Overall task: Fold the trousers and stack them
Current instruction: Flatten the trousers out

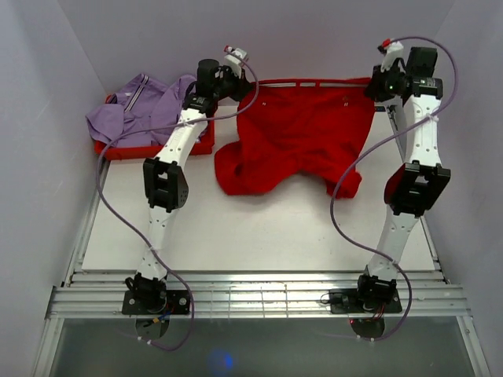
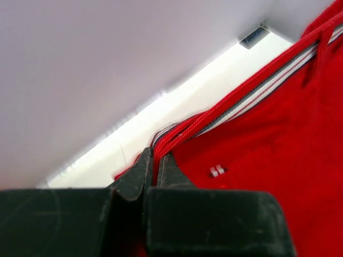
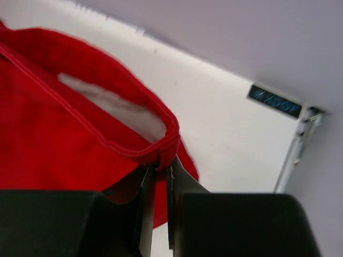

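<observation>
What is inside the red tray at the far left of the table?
A crumpled purple garment fills the red tray and hangs over its rim. Anything beneath it is covered.

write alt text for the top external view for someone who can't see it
Two robot arms hold red trousers by the waistband at the far edge of a white table, the left gripper shut on one corner and the right gripper on the other. A purple garment lies in a red tray at far left.

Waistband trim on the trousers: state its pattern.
Grey and white stripes along the red waistband, clearest in the left wrist view.
</observation>
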